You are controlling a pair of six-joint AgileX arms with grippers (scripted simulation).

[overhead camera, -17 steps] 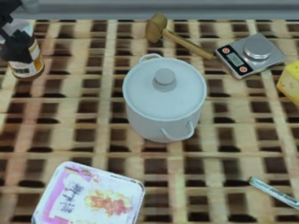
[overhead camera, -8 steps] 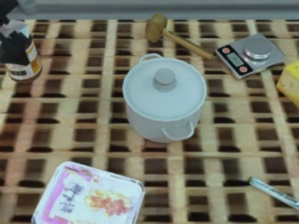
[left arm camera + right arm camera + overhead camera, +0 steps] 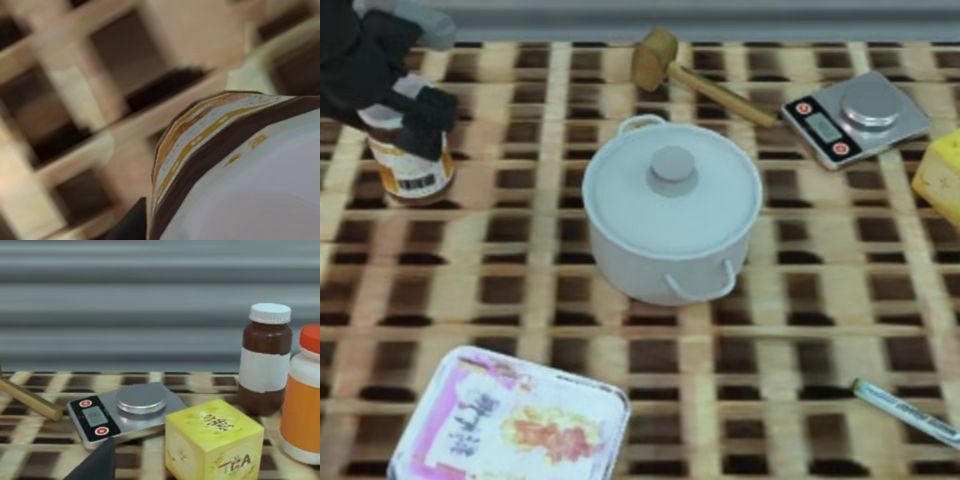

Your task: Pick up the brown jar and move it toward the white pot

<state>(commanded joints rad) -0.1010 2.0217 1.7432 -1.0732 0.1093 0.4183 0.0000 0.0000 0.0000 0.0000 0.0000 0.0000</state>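
Top view: the left gripper (image 3: 405, 105) is at the far left of the bench (image 3: 520, 290), its dark fingers (image 3: 428, 118) closed around the upper part of the jar (image 3: 412, 165). The jar is upright, dark brown with an orange-and-white label and a barcode; its cap is mostly hidden under the gripper. Whether its base rests on the bench or hangs just above it is hard to tell. It stands well apart from the pot (image 3: 670, 215), which sits near the middle: white, lidded, with a grey knob (image 3: 672, 165) and two loop handles. Bare bench lies between jar and pot. Beyond the pot lies a wooden mallet (image 3: 695, 75); to its right a scale (image 3: 855, 115) and a yellow box (image 3: 940, 180) at the right edge. Near the front sit a pink-printed tray (image 3: 510, 420) on the left and a pen (image 3: 905, 412) on the right.

Left wrist view: the jar (image 3: 235, 165) fills the lower right of the frame, its label band curving over brown, with bench slats behind.

Right wrist view: the right arm is parked; a dark finger tip (image 3: 95, 465) shows, its spread not visible. Ahead are the scale (image 3: 125, 412), the yellow "TEA" box (image 3: 212, 445), a brown bottle (image 3: 265, 357) and an orange-capped bottle (image 3: 302, 400).
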